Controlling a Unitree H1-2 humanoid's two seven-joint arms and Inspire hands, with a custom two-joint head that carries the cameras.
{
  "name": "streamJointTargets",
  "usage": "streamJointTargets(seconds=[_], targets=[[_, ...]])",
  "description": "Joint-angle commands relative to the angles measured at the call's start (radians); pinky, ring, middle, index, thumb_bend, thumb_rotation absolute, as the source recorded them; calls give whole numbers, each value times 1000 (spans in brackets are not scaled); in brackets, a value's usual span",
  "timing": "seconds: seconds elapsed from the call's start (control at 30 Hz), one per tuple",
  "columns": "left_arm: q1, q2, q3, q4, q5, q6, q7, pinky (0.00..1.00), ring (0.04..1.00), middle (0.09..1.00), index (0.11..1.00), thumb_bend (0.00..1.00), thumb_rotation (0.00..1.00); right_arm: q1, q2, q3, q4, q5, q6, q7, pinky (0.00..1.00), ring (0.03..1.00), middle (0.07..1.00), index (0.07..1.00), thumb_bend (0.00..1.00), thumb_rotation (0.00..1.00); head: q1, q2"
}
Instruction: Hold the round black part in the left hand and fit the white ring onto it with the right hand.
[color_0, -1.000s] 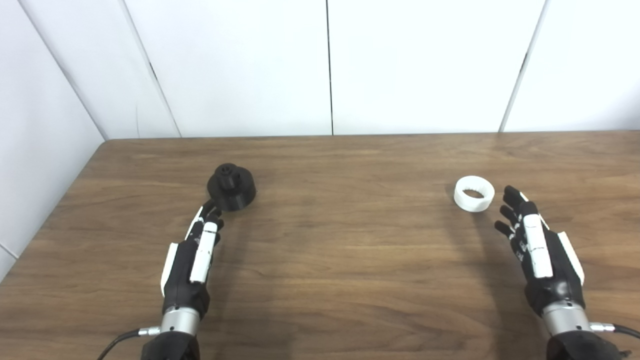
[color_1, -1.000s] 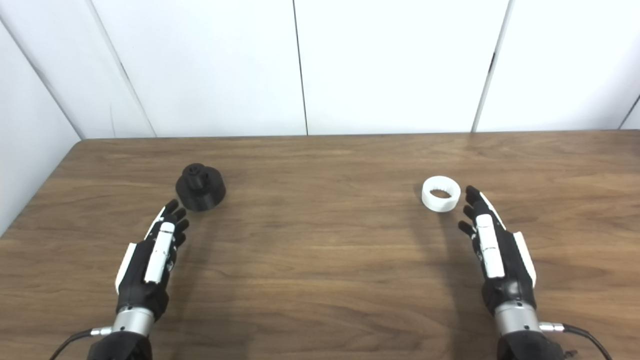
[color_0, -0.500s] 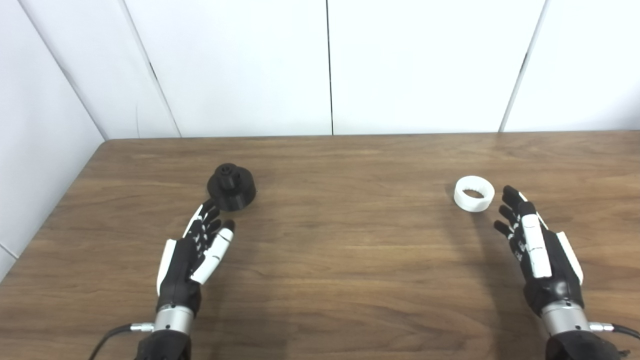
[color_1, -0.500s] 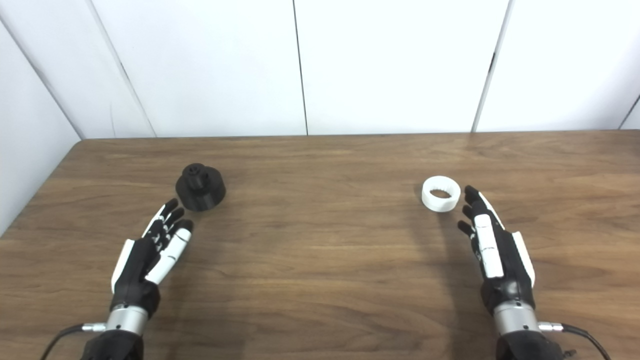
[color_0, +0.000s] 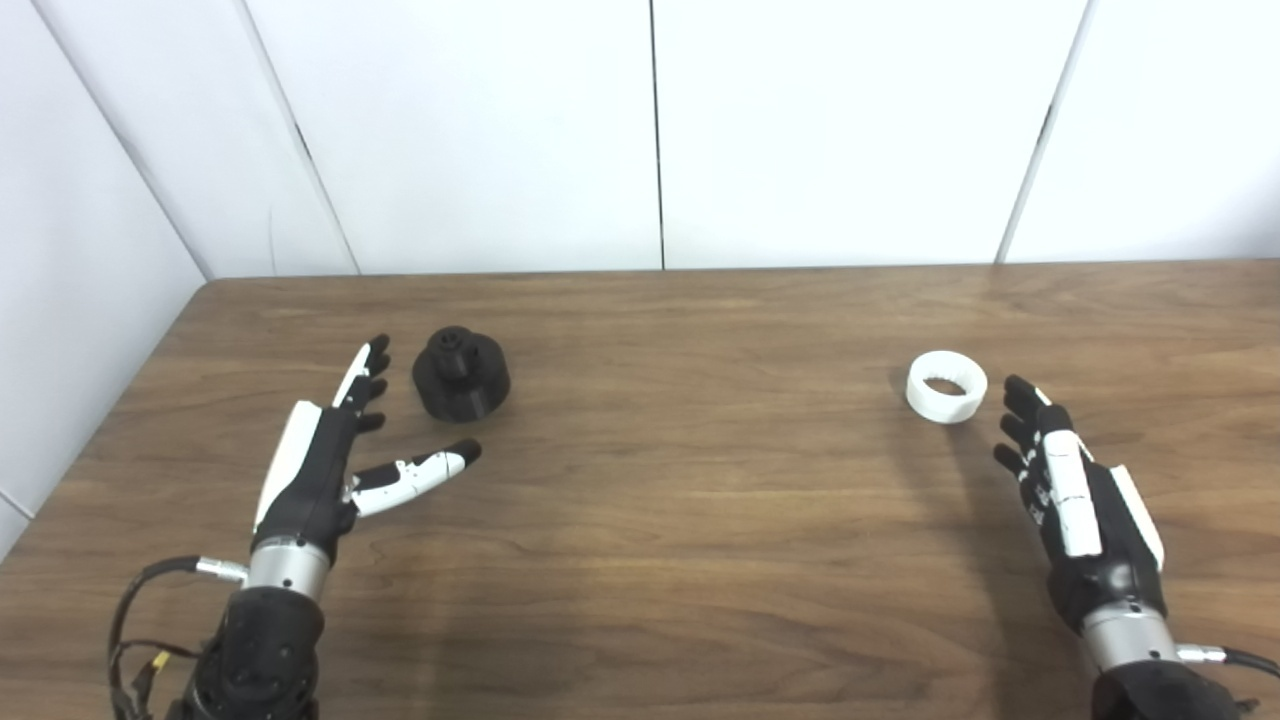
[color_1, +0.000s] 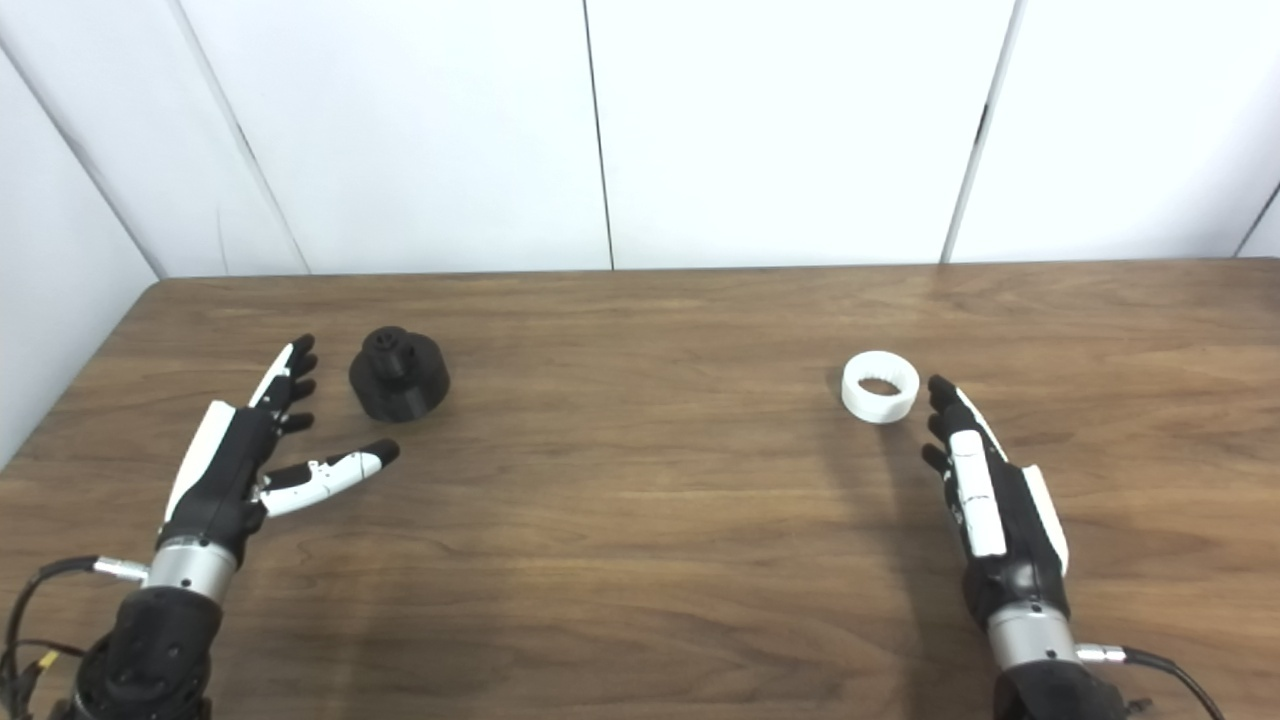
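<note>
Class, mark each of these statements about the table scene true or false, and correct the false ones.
1. The left hand holds the black part. False: the hand is open beside it, fingers and thumb spread, not gripping.
2. The white ring lies on the table, apart from the black part. True.
3. The right hand is shut on the ring. False: it is open, its fingertips just short of the ring.
4. The ring is already fitted on the black part. False: they lie far apart, at opposite sides of the table.
5. The black part stands with its narrower end up. True.
</note>
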Motion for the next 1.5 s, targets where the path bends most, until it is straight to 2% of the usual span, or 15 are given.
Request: streamJointTargets(seconds=[0.0,0.07,0.17,0.33,0.43,0.6,0.73,0.83,1.03,1.2,1.47], targets=[[-62,60,6,-11,57,-6,-45,844,963,995,986,788,246,-37,-13,0,-4,8,-53,13,937,961,958,934,545,990,1,1],[-82,86,0,11,73,-6,-69,836,957,997,988,814,224,-41,-16,1,-2,6,-53,12,936,960,959,935,539,995,2,1],[-117,129,-14,45,114,-6,-94,884,968,985,963,910,141,-47,-22,3,1,5,-58,13,934,960,956,928,531,989,2,1],[-154,158,-19,77,179,-6,-151,855,982,991,950,947,184,-47,-26,9,1,-7,-60,10,926,949,951,928,519,999,2,1],[-173,179,-33,107,199,-6,-162,868,989,991,938,964,173,-47,-26,10,2,1,-63,14,937,949,953,932,518,1000,3,1],[-212,229,-71,178,234,-9,-150,874,995,983,927,976,172,-47,-27,12,1,-1,-60,13,936,943,951,933,518,1000,7,-2],[-249,271,-110,274,252,-72,-102,869,979,958,912,997,235,-47,-28,15,4,-3,-61,15,967,943,953,934,515,1000,6,-3],[-289,296,-139,350,259,-96,-81,884,985,958,907,1000,272,-43,-29,19,4,-8,-69,16,941,931,948,930,498,1000,5,-5],[-339,327,-182,443,282,-143,-33,955,986,948,882,1000,285,-37,-32,16,8,-10,-80,14,924,918,934,921,509,1000,13,-9],[-354,339,-204,470,292,-162,-8,985,992,949,877,1000,259,-35,-28,9,15,7,-80,17,931,914,933,917,522,994,17,-14],[-392,364,-236,543,295,-194,-29,998,999,949,873,993,253,-31,-29,19,34,-7,-119,18,896,892,919,914,506,1000,14,-19]])
